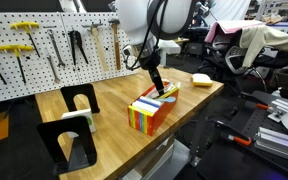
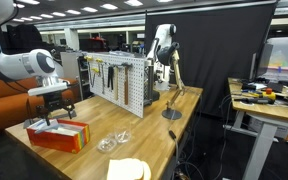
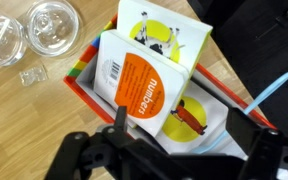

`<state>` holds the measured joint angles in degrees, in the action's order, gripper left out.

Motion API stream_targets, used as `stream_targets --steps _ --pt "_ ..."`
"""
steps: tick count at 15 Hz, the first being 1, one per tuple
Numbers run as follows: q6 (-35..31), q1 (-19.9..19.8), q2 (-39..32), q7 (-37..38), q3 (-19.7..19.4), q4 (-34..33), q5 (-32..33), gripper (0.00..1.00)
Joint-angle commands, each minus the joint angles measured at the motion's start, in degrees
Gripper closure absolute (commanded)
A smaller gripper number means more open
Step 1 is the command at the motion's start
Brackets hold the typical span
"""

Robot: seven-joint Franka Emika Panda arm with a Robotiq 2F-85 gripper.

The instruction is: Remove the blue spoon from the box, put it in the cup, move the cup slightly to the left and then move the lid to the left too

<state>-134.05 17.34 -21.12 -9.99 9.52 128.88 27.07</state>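
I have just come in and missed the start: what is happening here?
A robot arm holds its open claw just above the striped box on the wooden table, holding nothing. The blue spoon still sticks out of the box beside some booklets. The clear cup and lid wait nearby.
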Motion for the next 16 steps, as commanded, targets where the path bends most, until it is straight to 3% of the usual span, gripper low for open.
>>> stream_targets --steps 1,15,16 --pt "0.4 -0.9 0.9 0.3 0.9 0.2 -2.1 0.00" --pt "0.5 -1.4 0.6 -1.6 3.0 1.7 -10.6 0.00" --pt "0.5 -1.4 0.6 -1.8 3.1 1.9 -10.9 0.03"
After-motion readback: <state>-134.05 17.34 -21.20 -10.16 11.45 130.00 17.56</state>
